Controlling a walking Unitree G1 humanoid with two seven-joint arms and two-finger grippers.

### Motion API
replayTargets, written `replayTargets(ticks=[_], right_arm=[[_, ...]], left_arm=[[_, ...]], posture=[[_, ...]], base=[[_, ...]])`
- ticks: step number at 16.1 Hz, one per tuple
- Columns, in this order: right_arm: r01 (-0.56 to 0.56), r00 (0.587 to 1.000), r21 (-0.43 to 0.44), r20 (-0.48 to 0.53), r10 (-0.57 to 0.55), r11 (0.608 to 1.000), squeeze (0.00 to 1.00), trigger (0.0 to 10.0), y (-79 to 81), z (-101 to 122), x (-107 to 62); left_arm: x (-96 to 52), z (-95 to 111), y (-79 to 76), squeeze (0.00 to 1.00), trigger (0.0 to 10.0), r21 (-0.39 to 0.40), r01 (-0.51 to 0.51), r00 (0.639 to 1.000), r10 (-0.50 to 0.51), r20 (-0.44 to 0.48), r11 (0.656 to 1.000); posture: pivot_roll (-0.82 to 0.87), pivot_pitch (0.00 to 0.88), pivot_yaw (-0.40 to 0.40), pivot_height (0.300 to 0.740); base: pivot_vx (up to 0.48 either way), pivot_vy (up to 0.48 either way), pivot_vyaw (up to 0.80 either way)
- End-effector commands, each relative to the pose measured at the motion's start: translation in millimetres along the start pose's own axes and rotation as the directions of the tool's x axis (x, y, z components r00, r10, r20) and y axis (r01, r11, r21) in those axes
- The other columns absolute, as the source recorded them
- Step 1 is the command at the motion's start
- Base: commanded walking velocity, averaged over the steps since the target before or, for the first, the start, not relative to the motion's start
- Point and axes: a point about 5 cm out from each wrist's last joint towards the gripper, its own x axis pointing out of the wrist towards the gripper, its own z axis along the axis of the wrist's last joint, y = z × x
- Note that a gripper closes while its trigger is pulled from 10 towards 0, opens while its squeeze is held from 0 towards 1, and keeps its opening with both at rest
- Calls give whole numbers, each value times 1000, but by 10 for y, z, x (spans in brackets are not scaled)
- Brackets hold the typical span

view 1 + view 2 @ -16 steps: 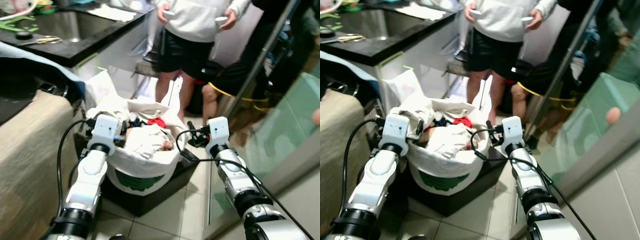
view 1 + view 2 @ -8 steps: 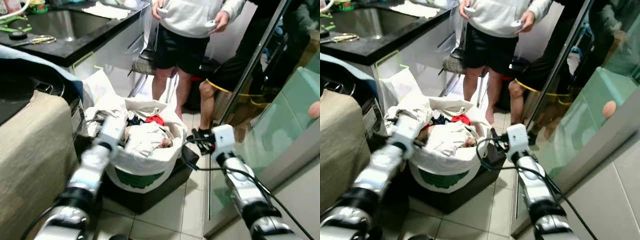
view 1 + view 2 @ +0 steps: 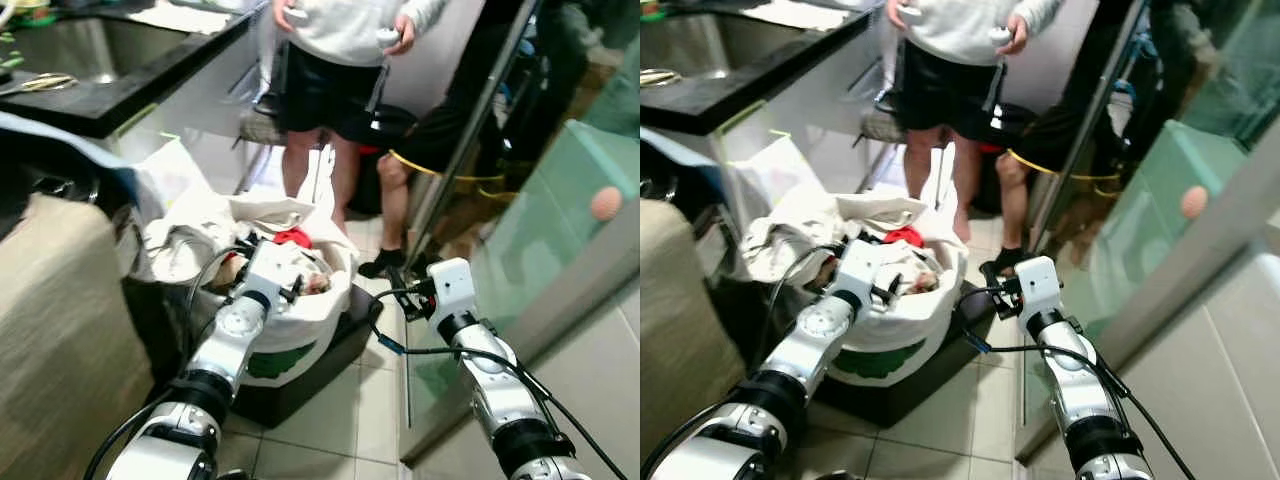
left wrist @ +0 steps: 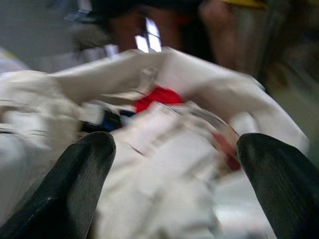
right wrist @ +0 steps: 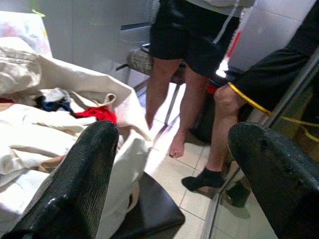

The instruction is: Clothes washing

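Looks like we're barely started on the washing: the laundry bag (image 3: 285,320) is heaped with clothes (image 3: 290,262), sits on a black bin on the tiled floor just beside the counter (image 3: 120,95), and nothing's been pulled out yet. Compared with a second ago, the left pincer (image 3: 296,283) has swung in from the bag's left rim to hover right over the pile, fingers spread wide and holding nothing. The right pincer (image 3: 403,290), also spread and empty, has drifted off to the bag's right.
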Motion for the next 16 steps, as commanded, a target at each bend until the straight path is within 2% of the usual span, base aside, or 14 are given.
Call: replayTargets(ticks=[1, 2, 3, 5, 8, 11, 12, 14, 16], right_arm=[[-4, 1000, -18, 11, 4, 1000, 0, 10000, -33, 64, 20], [-9, 1000, -16, 8, 9, 1000, 0, 10000, -21, 71, 50], [-11, 1000, -14, 6, 11, 1000, 0, 10000, -15, 73, 65], [-26, 1000, -6, 4, 26, 1000, 0, 10000, 34, 97, 125], [-59, 998, 4, 6, 59, 998, 0, 10000, 150, 147, 227], [-61, 998, 5, 5, 61, 998, 0, 10000, 154, 131, 215], [-57, 998, 3, 4, 57, 998, 0, 10000, 136, 113, 191], [-44, 999, 1, -2, 44, 999, 0, 10000, 94, 95, 172], [-35, 999, -1, -3, 35, 999, 0, 10000, 79, 88, 168]], left_arm=[[-18, 156, 244, 0, 10000, -81, -132, 987, 138, 84, 988], [-74, 119, 369, 0, 10000, -110, -191, 976, 201, 89, 976], [-100, 97, 413, 0, 10000, -116, -212, 971, 223, 90, 970], [-176, -78, 498, 0, 10000, -122, -264, 961, 271, 53, 957], [-288, -429, 603, 0, 10000, -135, -350, 937, 344, -62, 927], [-282, -537, 429, 0, 10000, -142, -343, 937, 327, -125, 929], [-275, -513, 292, 0, 10000, -161, -325, 944, 309, -116, 932], [-265, -441, 192, 0, 10000, -187, -306, 952, 295, -86, 933], [-263, -326, 130, 0, 10000, -175, -262, 965, 261, -26, 949]], posture=[[-20, 0, -99, 740], [0, 0, -107, 740], [6, 0, -109, 740], [40, 0, -125, 740], [71, 0, -138, 740], [55, 0, -129, 740], [45, 0, -121, 740], [38, 0, -113, 740], [38, 0, -107, 740]], base=[[0, 0, 0], [0, 0, 0], [0, 0, 0], [0, 0, 0], [0, 0, 0], [0, 0, 0], [0, 0, 0], [0, 0, 0], [0, 0, 0]])
